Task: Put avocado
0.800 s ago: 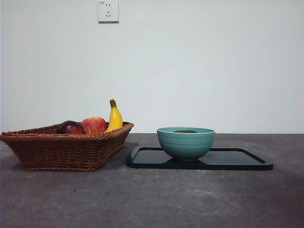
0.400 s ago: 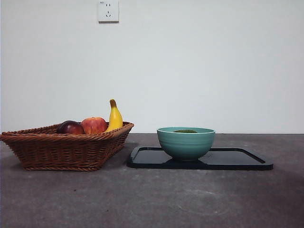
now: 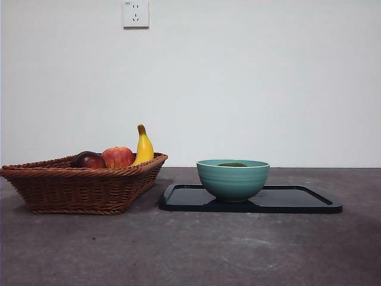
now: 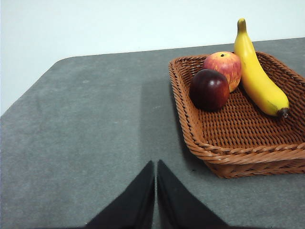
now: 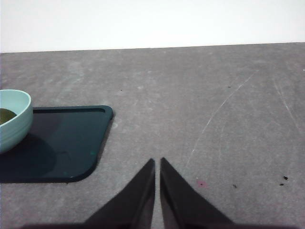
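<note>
Avocado: the dark green, rounded avocado [image 3: 232,164] lies inside the teal ceramic bowl [image 3: 233,179]; only a low sliver of it shows above the rim in the front view, and a dark edge of it shows in the right wrist view [image 5: 5,116].
Bowl and tray: the bowl stands on the left part of the flat black rectangular tray [image 3: 297,199], right of centre on the grey bench [image 3: 190,250].
Step in hand: by my reading the avocado is already placed, so what is left is to keep both arms well back and leave the bowl alone; any move near it should come from above, not across the rim, so the bowl is not pushed along the tray.
Right claw: the right claw [image 5: 157,162] has its jaws narrowed almost to touching and holds nothing; it hangs over bare bench, with the avocado well apart from it, beyond the tray's corner.
Left claw: the left claw [image 4: 156,164] is likewise pinched together and empty, over open bench beside the woven brown wicker basket [image 4: 238,143]; the avocado is out of its view.
Basket: left of the tray, it holds a dark red-purple round fruit [image 4: 209,89], a red apple [image 4: 224,67] and a yellow banana [image 4: 257,78].
Risk: little that I can see.
</note>
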